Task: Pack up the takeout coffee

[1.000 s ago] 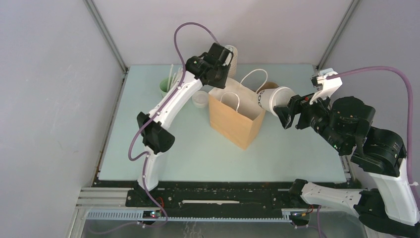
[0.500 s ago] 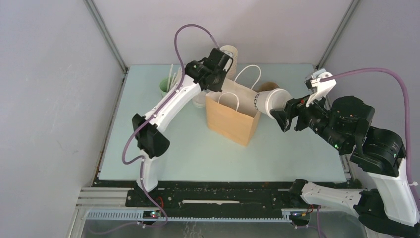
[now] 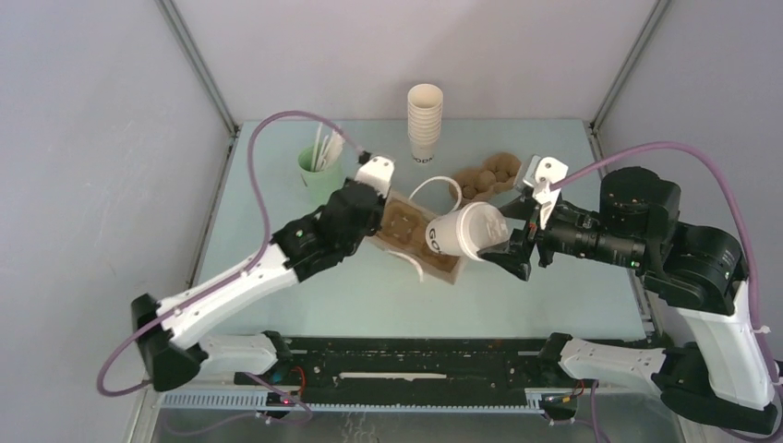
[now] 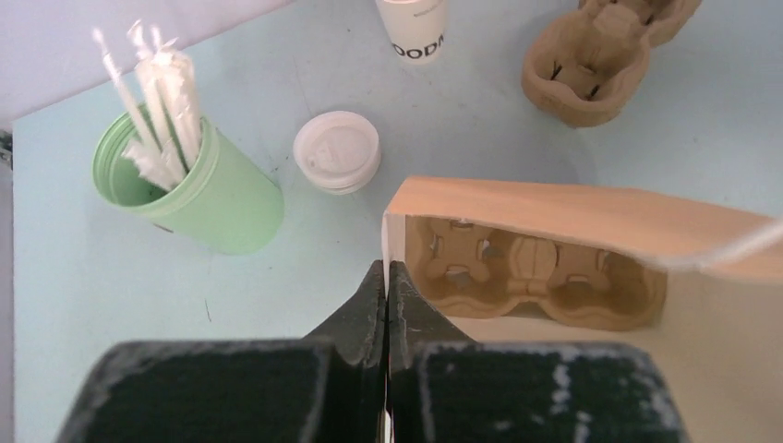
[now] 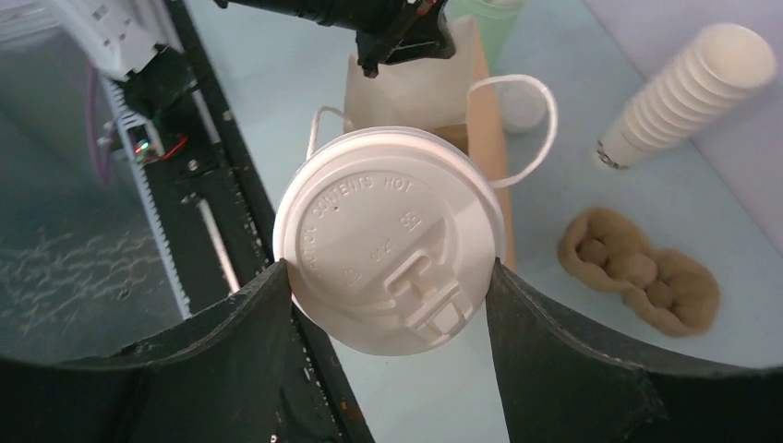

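Robot lab cell — grey panel walls (image 3: 92, 185), aluminium corner posts (image 3: 198, 65), pale-green tabletop (image 3: 415, 305).

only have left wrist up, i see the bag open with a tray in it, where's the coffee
Observer: The right gripper holds the takeout coffee tilted over the paper bag's open mouth, mostly outside it.
Operator: lid on it
Observer: Yes, the right wrist view shows its white lid seated, clamped from both sides.
Operator: my arm in the way
Observer: From above, the left gripper pinches the bag's opposite end, apart from the cup.
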Tool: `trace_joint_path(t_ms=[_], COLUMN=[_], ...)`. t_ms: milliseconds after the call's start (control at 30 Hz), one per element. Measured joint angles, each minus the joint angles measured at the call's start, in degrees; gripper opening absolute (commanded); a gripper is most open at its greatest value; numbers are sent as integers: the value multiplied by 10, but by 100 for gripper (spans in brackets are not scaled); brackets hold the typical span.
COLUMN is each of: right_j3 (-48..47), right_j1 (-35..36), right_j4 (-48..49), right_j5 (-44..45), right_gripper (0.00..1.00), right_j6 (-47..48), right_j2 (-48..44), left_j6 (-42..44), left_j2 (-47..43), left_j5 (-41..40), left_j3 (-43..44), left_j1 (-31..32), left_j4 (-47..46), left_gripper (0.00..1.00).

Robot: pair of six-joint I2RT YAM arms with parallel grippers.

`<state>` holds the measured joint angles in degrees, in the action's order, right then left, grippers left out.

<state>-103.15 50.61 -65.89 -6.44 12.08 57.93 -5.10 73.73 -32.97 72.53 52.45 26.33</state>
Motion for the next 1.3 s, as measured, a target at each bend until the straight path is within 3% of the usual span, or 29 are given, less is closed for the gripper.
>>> trace_joint_path(t_ms=[233,433,633,800,1033,1300], right_j3=[11,31,31,8,2,9], right_j1=[56,193,259,326,359,373], right_j4=[-7,-3,-6,-36,-66,-81], right_j5=[-64,19,116,210,352,390], right_gripper=[0,0,0,0,0,0], right_j6=[24,13,-11,-20,-22,-7], right_j2=[17,66,135,176,247,276], left_j6=[-40,-75,-95,-106,-143,-172], left_j2=[-148,-229,-335,-379,-371,-359], left_j5=[-60,-91,-102,-100,-98,-99], left_j3=[-207,-336,-435,-471,-471,-470], left_j1=[36,64,71,72,78,104], left_j4=[-159,-256,-309,-327,-327,-326], left_gripper=[0,0,0,0,0,0])
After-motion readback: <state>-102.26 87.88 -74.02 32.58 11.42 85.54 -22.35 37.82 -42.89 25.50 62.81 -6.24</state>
